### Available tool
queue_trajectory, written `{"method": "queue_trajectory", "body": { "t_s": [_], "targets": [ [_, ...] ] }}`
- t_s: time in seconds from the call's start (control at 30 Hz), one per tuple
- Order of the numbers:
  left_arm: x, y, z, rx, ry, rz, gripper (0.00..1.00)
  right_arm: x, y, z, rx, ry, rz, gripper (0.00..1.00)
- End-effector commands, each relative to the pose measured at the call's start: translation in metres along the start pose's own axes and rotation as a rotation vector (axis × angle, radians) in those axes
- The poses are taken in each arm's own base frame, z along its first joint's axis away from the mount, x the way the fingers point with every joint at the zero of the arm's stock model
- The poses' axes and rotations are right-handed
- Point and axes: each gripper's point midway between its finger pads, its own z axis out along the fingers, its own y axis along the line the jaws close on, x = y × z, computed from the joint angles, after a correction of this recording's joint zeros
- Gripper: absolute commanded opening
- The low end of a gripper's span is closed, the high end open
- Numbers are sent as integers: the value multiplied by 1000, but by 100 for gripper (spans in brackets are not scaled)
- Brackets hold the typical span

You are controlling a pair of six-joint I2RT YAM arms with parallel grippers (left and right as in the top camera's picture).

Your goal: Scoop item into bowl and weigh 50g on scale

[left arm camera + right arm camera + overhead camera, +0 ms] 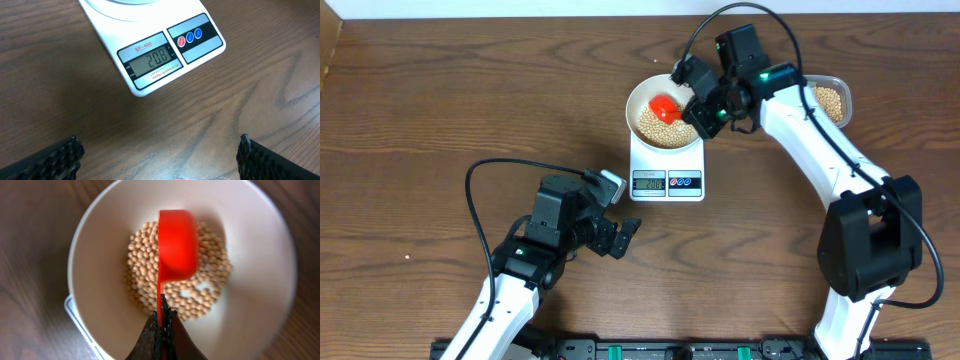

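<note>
Fingers (148, 342) of right gripper (161, 327) clamp red plastic scoop (176, 242), tipped over tan round beans (212, 275) in round white bowl (260, 235) on white digital scale (150, 60), far centre; left gripper (160, 150) wide, empty. Risk: overfull scoop overshoots target

Glossy red plastic scoop (176, 242), smooth white bowl (255, 240), matt wood-grain table (60, 90)

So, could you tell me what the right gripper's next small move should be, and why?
Probably lift the red plastic scoop clear of the round white bowl: the right gripper holds it tipped over the tan beans, seemingly emptied, and the white scale shows 208.
</note>
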Motion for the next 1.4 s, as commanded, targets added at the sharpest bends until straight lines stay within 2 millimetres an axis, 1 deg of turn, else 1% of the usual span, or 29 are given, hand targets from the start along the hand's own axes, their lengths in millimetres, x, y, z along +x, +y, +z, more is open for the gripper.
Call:
{"method": "queue_trajectory", "body": {
  "t_s": [0.0,0.1,0.27,0.47,0.53,0.73,0.93,1.2,1.37],
  "targets": [
    [0,0,0,0,-2,-10,100,4,2,6,12,34,-22,1],
    [0,0,0,0,-2,-10,100,4,4,6,6,36,-22,1],
    [0,0,0,0,-2,-10,100,2,12,6,-42,21,-18,1],
    [0,0,0,0,-2,-10,100,0,11,5,-49,7,12,1],
    [0,0,0,0,-2,-10,100,-2,13,3,-85,-12,20,1],
    [0,0,0,0,-2,-10,100,-5,12,-6,-161,-59,64,1],
    [0,0,0,0,-2,-10,100,-8,5,-16,-206,-100,133,1],
    [0,0,0,0,-2,-10,100,-15,-7,-35,-297,-189,199,1],
    [0,0,0,0,-2,-10,100,-14,-17,-44,-318,-220,241,1]
  ]
}}
